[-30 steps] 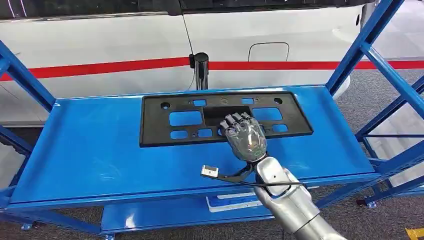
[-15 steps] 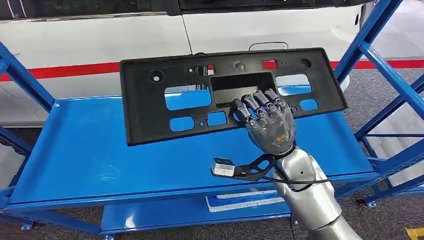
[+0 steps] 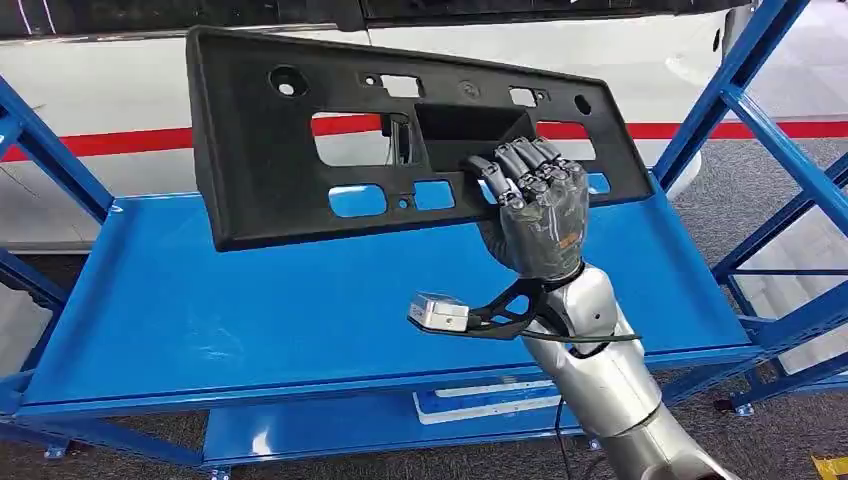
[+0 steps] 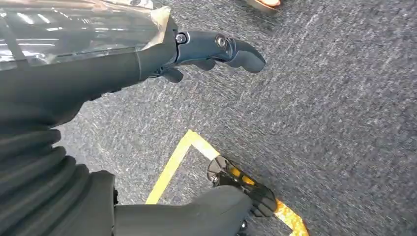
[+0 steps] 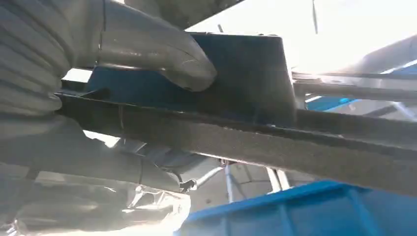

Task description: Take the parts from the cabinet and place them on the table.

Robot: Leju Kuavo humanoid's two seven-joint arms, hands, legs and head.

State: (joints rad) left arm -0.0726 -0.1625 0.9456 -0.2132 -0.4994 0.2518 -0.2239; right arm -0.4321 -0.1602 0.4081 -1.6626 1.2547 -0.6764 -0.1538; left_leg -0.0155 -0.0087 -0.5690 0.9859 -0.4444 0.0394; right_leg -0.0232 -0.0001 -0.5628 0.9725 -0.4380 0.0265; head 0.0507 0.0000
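Item: black plastic panel (image 3: 300,160), gripped at its lower edge by our right hand (image 3: 535,215) and held tilted, clear above the blue shelf (image 3: 200,300); we should keep it level past the uprights; left hand (image 4: 206,49) hangs empty, fingers apart.

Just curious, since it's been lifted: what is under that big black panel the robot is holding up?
Under the black panel, gripped by the right hand, lies the bare blue shelf. Its cutouts show blue shelf and a white vehicle. What lies behind the solid parts is covered.
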